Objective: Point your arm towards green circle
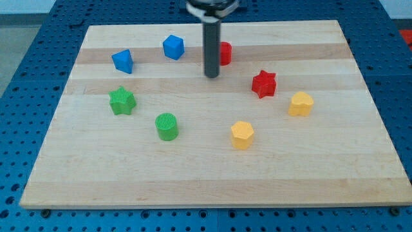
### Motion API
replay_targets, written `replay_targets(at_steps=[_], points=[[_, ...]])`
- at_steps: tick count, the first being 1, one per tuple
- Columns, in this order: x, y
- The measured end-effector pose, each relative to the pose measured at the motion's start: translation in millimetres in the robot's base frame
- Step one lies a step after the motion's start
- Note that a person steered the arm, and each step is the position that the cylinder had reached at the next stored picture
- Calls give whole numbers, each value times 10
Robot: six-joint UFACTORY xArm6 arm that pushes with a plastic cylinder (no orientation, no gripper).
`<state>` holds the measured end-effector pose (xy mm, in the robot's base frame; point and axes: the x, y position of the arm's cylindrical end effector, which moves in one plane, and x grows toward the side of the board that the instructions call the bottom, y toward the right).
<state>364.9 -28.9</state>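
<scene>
The green circle (167, 125) is a ribbed green cylinder on the wooden board (212, 174), left of the middle. My tip (211, 75) is above and to the right of it, well apart, touching no block. The rod rises from the tip and covers the left side of the red cylinder (224, 53).
A green star (121, 101) lies left of the green circle. Two blue blocks (122, 61) (173, 47) sit at the view's top left. A red star (264, 84) and two yellow blocks (300, 103) (243, 135) lie at the right.
</scene>
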Motion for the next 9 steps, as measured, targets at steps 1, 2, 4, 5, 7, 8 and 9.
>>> replay_targets(at_steps=[1, 2, 4, 5, 7, 8, 9], points=[[305, -654], [745, -1016], [1706, -967], [1775, -940], [1182, -1089], [1196, -887], [1278, -683]])
